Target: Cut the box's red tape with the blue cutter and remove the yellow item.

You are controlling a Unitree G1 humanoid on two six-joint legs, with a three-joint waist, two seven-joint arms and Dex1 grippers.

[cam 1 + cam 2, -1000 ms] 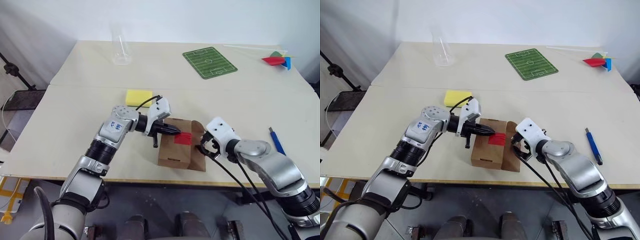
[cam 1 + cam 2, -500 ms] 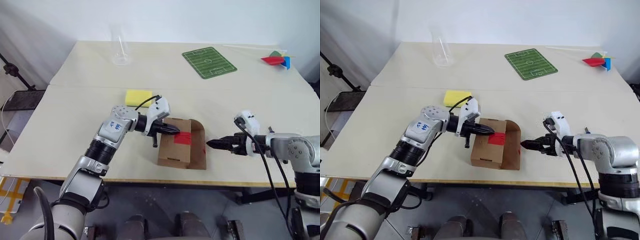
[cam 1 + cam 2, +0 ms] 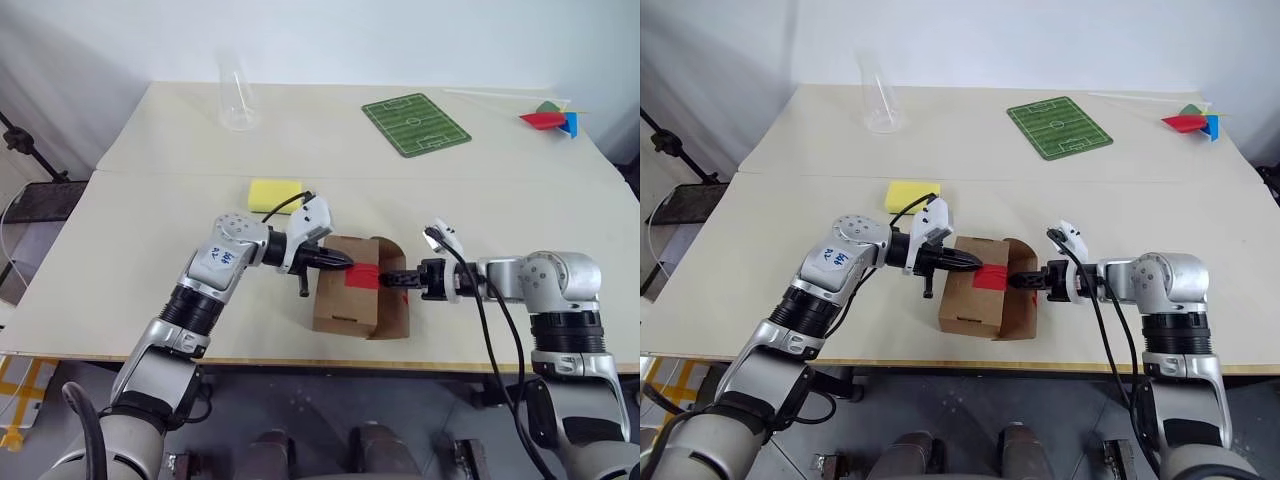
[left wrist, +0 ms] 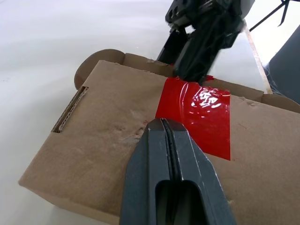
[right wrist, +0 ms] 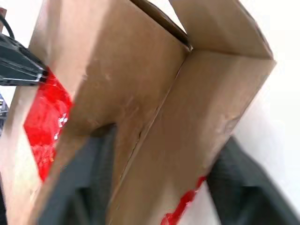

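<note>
Upper left of the head view, a clear plastic cup (image 3: pixel 239 98) stands on the bench (image 3: pixel 150 270), and a flat yellow sponge (image 3: pixel 276 193) lies below it toward centre; neither matters to your job.

Your left gripper (image 3: pixel 343 263) sits just left of centre, fingers pressed fully together, tip resting on top of the box (image 3: pixel 348 300) at the edge of the red tape (image 3: pixel 364 275). The left wrist view confirms it: closed black fingers on cardboard, holding nothing, seemingly pinning the carton.

The box is at centre, near the bench's front edge. Its right-hand flap (image 3: pixel 393 300) hangs open and away from the body, and the right wrist view shows a torn red scrap along that flap's edge, so I'd say the tape is already parted and the cutting is done.

Your right gripper (image 3: pixel 397 280) comes in level from the right, one finger either side of that flap in the right wrist view. The fingers are partly apart around it; I can't tell whether they're clamped on it.

The yellow item hasn't turned up; presumably it's inside, so pulling it out is what's left.

Upper right: a green football-pitch mat (image 3: pixel 417 124) and a red paper pinwheel (image 3: pixel 548 119).
</note>
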